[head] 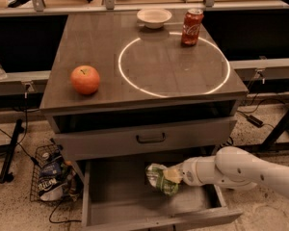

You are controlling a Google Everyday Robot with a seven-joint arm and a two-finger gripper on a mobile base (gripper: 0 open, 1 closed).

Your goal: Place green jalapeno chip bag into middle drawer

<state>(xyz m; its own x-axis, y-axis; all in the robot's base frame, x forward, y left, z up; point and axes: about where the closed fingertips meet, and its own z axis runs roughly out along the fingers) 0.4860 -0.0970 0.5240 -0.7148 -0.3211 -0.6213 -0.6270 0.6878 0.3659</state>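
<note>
The green jalapeno chip bag (158, 177) is at the tip of my gripper (169, 176), inside the open middle drawer (119, 196), just above its grey floor near the middle. My white arm (241, 170) reaches in from the right over the drawer's right wall. The gripper is opening around the bag. The drawer is pulled out at the bottom of the cabinet.
On the cabinet top are an apple (85, 79) at the left, a red soda can (191, 27) and a white bowl (154, 17) at the back. The closed drawer front with its dark handle (150, 138) sits above. A wire basket (50, 174) with clutter stands on the floor at the left.
</note>
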